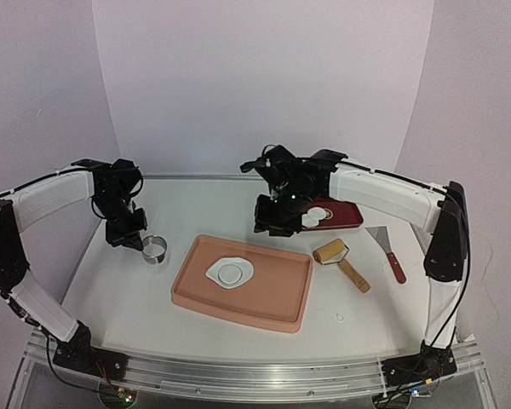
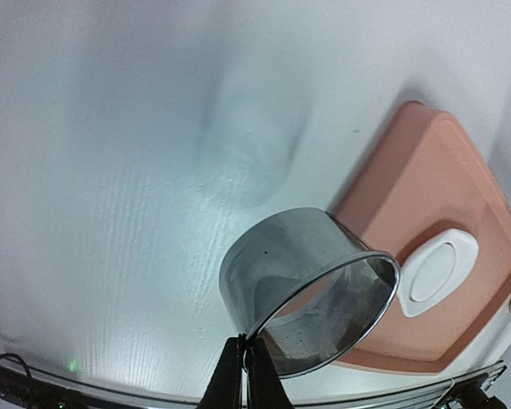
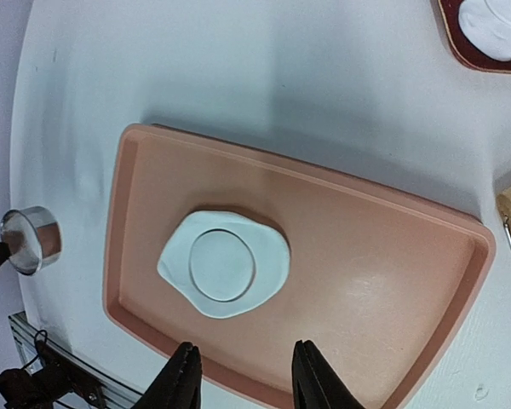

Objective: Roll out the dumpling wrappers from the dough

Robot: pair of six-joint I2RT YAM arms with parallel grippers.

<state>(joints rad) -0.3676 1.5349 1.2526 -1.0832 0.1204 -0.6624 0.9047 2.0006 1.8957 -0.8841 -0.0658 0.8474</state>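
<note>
Steel ring cutter (image 2: 311, 290) was pinched in the left gripper (image 2: 243, 362); the right gripper (image 3: 243, 375) hung open, empty, above the dough (image 3: 272, 260); its cut wrapper (image 3: 222, 265) wanted gentle edge-lifting.

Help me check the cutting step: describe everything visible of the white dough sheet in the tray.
The dough is a flat, irregular, smooth white sheet with rounded, uneven edges. A neat circular line is pressed into its middle; whether it cuts right through cannot be told. It lies on the floor of the pink tray, left of its centre in the top view, clear of the walls. Only the tray touches it; the right pincer hangs open, apart from it.
</note>
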